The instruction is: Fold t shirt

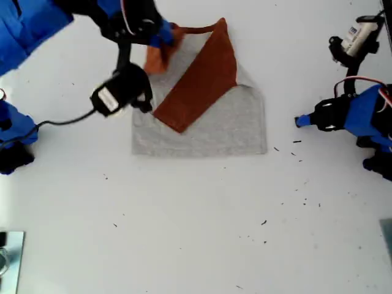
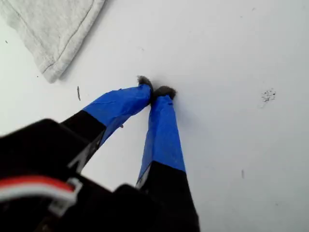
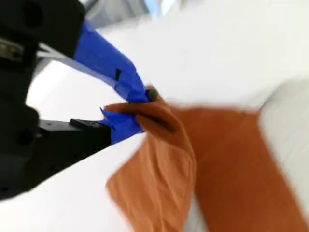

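t shirt (image 1: 214, 125): heather-grey body, rust-orange sleeves | table (image 1: 196, 233): white, small dark specks | my first gripper (image 2: 155, 92), my second gripper (image 3: 133, 108): blue tape, black frames

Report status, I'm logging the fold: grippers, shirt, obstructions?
My first gripper shut, empty, beside the shirt's grey hem. My second gripper shut on an orange sleeve of the t shirt. Nothing in the way.

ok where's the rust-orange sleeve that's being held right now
In the exterior view's upper left of centre, the bunched rust-orange sleeve is pinched in my second hand, beside the other orange sleeve folded across the heather-grey shirt.
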Tool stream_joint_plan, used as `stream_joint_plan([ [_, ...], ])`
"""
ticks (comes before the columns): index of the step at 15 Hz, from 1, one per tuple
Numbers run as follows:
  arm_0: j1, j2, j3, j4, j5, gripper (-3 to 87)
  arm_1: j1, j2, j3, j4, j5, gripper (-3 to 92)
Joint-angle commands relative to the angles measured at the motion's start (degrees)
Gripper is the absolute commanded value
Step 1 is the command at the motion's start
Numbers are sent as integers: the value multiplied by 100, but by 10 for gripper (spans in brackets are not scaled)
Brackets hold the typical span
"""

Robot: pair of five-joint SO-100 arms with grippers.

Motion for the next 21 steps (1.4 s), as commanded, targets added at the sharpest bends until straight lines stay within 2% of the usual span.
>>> stream_joint_plan([
  [1, 1239, 220, -958, -905, 1046, 222, -35, 18, 132, 70, 62, 35],
  [2, 1283, 466, -747, -835, 1125, 2, -18, 18, 132, 70, 62, 35],
  [4, 826, 1134, 53, -176, 940, -2, -18, 18, 132, 70, 62, 35],
  [5, 606, 1661, 870, -88, 932, 8, -18, 26, 132, 79, 70, 35],
  [6, 396, 2443, 2180, -325, 993, 5, -18, 26, 132, 79, 70, 35],
  [7, 97, 3428, 3753, -703, 756, 6, -26, 26, 132, 79, 70, 35],
  [8, -167, 4491, 5423, -1274, 677, 4, -9, 26, 132, 79, 62, 35],
  [10, -782, 6214, 8402, -1564, -185, -3, -9, 35, 141, 79, 62, 35],
  [12, -624, 7646, 10784, -2268, -914, -3, -9, 35, 141, 79, 79, 35],
  [14, -519, 8534, 12103, -2452, -1283, -3, -9, 35, 141, 88, 97, 35],
  [16, -229, 9176, 12507, -2417, -1582, -3, -9, 26, 141, 105, 141, 35],
  [18, -246, 8947, 12103, -2259, -1652, -3, -44, -448, -334, 264, 431, 34],
  [19, 53, 8525, 11329, -1986, -1872, -3, -44, -1081, -1318, 650, 352, 33],
  [21, 598, 6829, 8596, -809, -1881, 17, -149, -2707, -3902, 1459, 220, 39],
])
